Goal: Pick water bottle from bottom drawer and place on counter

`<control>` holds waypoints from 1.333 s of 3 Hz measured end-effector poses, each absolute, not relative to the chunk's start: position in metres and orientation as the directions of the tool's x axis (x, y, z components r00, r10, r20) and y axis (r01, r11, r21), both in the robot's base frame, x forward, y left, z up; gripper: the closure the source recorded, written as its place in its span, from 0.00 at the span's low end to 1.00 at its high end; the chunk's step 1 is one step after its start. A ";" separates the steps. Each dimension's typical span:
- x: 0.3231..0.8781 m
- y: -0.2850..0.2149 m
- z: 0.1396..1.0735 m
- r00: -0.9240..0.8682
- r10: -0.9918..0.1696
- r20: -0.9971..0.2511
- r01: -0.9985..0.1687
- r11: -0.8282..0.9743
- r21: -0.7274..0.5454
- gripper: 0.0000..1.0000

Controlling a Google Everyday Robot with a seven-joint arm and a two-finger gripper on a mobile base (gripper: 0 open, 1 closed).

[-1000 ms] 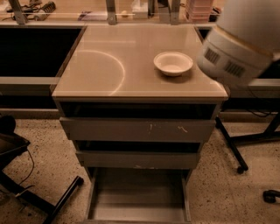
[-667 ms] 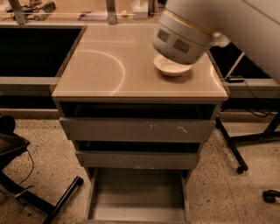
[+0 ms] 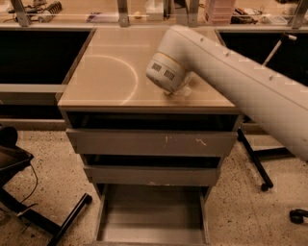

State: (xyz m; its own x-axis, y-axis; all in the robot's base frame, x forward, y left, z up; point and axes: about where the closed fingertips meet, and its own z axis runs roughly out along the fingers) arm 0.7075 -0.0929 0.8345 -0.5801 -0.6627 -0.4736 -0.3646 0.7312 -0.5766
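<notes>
White arm (image 3: 240, 81) hangs over the bench (image 3: 106, 77) near its front right corner, pincer (image 3: 179, 90) under its tip; we cannot tell its state. Bottom drawer (image 3: 151, 216) open; bottle hidden.

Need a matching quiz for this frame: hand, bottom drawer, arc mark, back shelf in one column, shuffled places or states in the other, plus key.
Things
1. hand
2. bottom drawer
3. arc mark
4. shelf

Places or states
A. pulled out, lowest in the cabinet
B. behind the counter, cluttered, with metal posts
C. at the end of the arm, low over the counter's right half
D. faint curve on the counter's left half

Pairs: 1-C, 2-A, 3-D, 4-B
</notes>
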 end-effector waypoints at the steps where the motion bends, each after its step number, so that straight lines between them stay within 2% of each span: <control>1: 0.709 -0.087 0.824 -0.584 -0.665 -0.466 -0.393 0.734 -0.554 1.00; 2: 0.709 -0.087 0.824 -0.584 -0.665 -0.466 -0.393 0.734 -0.554 0.81; 4: 0.709 -0.087 0.824 -0.584 -0.665 -0.466 -0.393 0.734 -0.554 0.35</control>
